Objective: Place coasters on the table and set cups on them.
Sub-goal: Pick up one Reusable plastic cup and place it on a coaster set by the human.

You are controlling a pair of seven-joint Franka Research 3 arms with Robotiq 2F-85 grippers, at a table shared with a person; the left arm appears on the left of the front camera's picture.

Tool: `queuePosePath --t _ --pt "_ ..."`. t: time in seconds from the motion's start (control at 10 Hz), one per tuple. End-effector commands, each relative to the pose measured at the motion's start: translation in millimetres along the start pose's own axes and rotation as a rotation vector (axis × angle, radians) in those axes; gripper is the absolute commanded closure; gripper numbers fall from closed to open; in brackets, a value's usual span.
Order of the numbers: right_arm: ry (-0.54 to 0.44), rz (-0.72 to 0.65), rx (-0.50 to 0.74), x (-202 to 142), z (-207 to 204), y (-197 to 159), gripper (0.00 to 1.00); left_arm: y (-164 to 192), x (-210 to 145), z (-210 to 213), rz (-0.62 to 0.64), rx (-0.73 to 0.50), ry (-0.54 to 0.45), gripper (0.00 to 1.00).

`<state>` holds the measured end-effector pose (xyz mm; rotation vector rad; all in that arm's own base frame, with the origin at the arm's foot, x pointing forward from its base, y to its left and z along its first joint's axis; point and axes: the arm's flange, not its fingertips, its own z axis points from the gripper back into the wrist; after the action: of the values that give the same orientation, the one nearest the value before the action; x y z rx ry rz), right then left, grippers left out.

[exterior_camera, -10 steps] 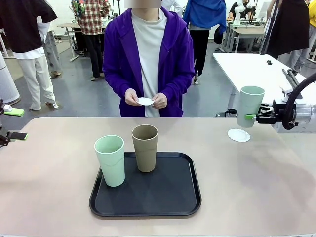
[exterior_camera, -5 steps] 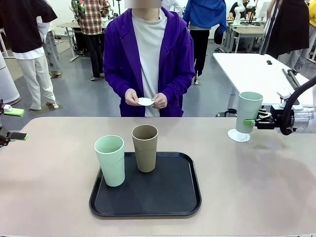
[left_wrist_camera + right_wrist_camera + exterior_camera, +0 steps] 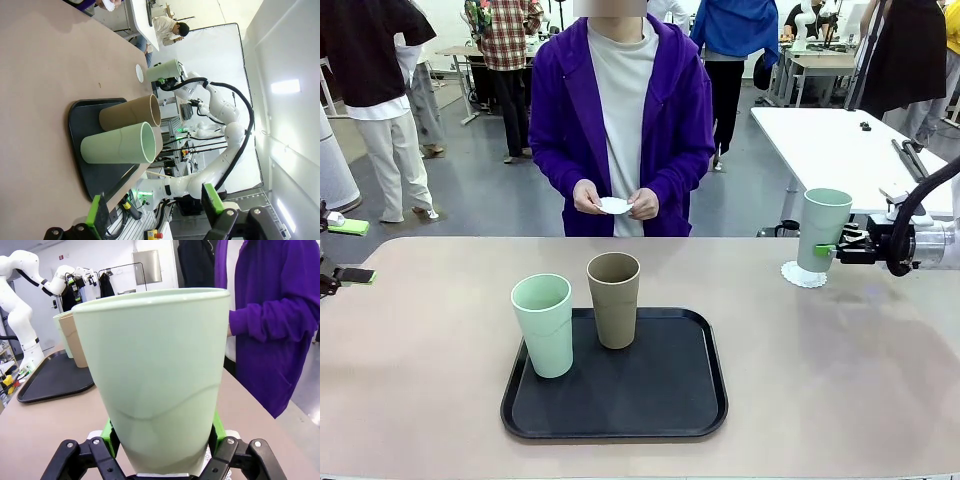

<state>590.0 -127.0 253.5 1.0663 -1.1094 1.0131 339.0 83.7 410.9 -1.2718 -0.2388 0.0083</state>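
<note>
A pale mint cup point(image 3: 824, 228) is held with its base just above a white lacy coaster point(image 3: 804, 276) at the table's point(image 3: 840, 380) right far side. My right gripper point(image 3: 832, 247) is shut on that cup's lower side; in the right wrist view the cup point(image 3: 160, 370) sits between the green pads point(image 3: 111, 432). A second mint cup point(image 3: 543, 325) and a tan cup point(image 3: 614, 299) stand on the black tray point(image 3: 670, 400). The person holds more white coasters point(image 3: 616, 206) in both hands. My left gripper point(image 3: 152, 205) hangs open at the table's left edge, holding nothing.
The tray lies in the middle near my side. A white table point(image 3: 840, 140) stands behind the right arm. Bare tabletop lies left of the tray and between the tray and the placed coaster.
My right gripper has come down with the mint cup, from hovering above the coaster to holding its base just above it. The left arm, the tray cups and the person have not moved.
</note>
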Motion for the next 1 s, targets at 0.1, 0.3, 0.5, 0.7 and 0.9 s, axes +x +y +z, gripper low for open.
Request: queuePosePath --t 0.1,0.3,0.5,0.7,0.9 --pt "0.000 0.000 0.000 0 0 0 0.17 0 0 1 -0.013 -0.009 -0.006 0.00" --pt "0.003 -0.004 0.016 -6 -9 -5 0.17 0 0 1 -0.013 -0.009 -0.006 0.00" --pt "-0.007 0.014 0.019 -10 -13 -10 0.17 0 0 1 -0.013 -0.009 -0.006 0.00" --pt "-0.016 0.016 0.018 -14 -15 -17 0.17 0 0 1 -0.013 -0.009 -0.006 0.00" --pt "-0.015 0.015 0.014 -19 -14 -23 0.17 0 0 1 -0.013 -0.009 -0.006 0.00"
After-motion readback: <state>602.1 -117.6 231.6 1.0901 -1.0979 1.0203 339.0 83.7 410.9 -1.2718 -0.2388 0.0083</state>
